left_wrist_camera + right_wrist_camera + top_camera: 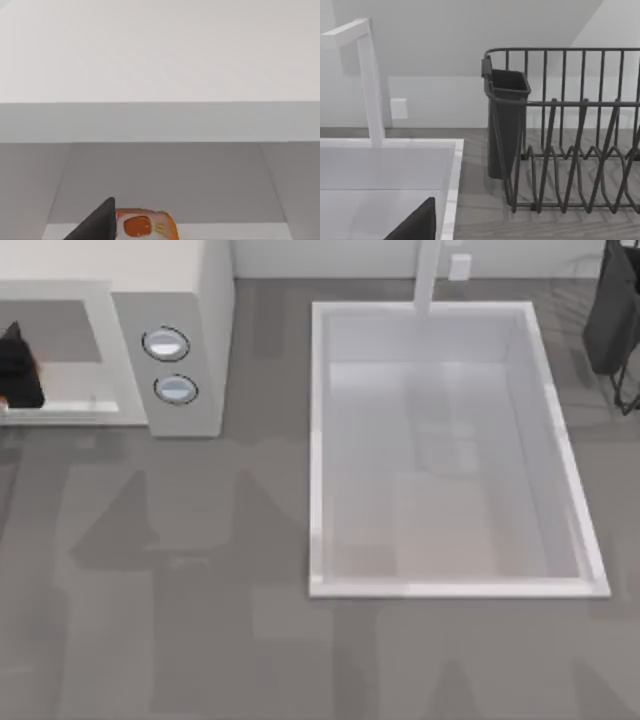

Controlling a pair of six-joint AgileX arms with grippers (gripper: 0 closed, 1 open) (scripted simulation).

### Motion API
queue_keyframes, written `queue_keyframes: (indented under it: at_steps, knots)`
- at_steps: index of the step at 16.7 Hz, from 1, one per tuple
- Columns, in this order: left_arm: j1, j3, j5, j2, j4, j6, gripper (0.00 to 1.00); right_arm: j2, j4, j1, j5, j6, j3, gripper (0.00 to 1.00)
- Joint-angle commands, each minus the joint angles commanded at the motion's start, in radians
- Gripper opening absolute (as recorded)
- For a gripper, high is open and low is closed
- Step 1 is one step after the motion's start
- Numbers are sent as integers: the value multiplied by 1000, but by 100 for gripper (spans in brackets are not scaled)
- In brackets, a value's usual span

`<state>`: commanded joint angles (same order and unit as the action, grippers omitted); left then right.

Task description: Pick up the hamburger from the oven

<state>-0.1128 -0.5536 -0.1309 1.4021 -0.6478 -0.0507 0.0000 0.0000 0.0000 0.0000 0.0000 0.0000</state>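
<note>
At the oven mouth: my left gripper (pixel 20 370) sits inside the cavity; whether its fingers are apart, I cannot tell.
Hamburger (pixel 145 226): on the cavity floor of the oven (pixel 205 300), just beside a left fingertip (pixel 97 222).
Risk: pushing on could nudge it deeper or scrape the cavity ceiling.
Right arm: parked near the dish rack (pixel 570 150).

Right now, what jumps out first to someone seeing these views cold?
The big white sink basin dominates the top view's right half, faucet at its far edge. At far left, the cream oven with two knobs, the left gripper dark at its cavity. In the left wrist view, the orange hamburger sits on the cavity floor by a fingertip; the right wrist view faces a dark dish rack.
</note>
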Motion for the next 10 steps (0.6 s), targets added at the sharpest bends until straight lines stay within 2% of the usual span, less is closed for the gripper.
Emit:
queue_keyframes:
  at_steps: [6,10]
  knots:
    - [-47,-229,-54,583,-268,-21,100,0,0,0,0,0,0,100]
    - [-71,-345,-81,878,-403,-32,100,0,0,0,0,0,0,100]
